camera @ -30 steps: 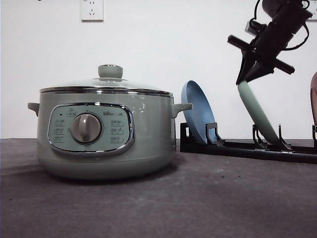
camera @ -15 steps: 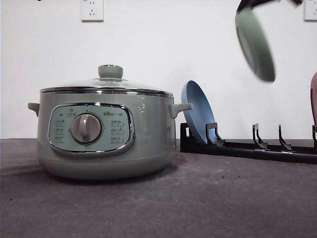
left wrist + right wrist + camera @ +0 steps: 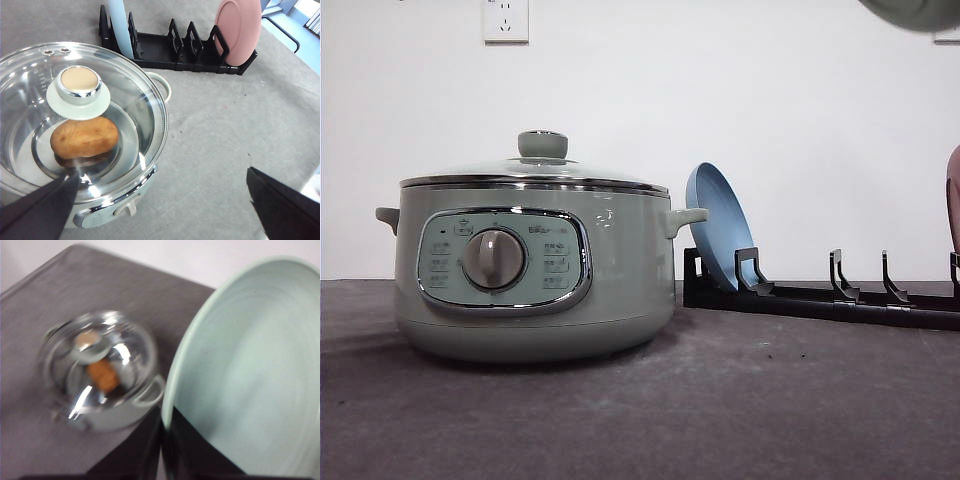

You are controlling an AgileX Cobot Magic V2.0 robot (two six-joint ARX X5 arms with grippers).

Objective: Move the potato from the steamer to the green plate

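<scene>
Right end effector (image 3: pixel 165 450) is clamping the green plate (image 3: pixel 250 370) by its rim; left end effector (image 3: pixel 165 200) is hovering, fingers apart, over the lidded steamer (image 3: pixel 80 130) holding the potato (image 3: pixel 84 137).

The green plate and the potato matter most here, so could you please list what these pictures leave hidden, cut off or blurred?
- Green plate: cut off by the frame edges in the right wrist view; in the front view just a sliver at the top edge.
- Potato: hidden by the steamer wall in the front view; motion-blurred in the right wrist view.
- Left pincer: lower parts of the fingers cut off by the left wrist view's edge.
- Steamer panel labels: too small in the front view.
</scene>
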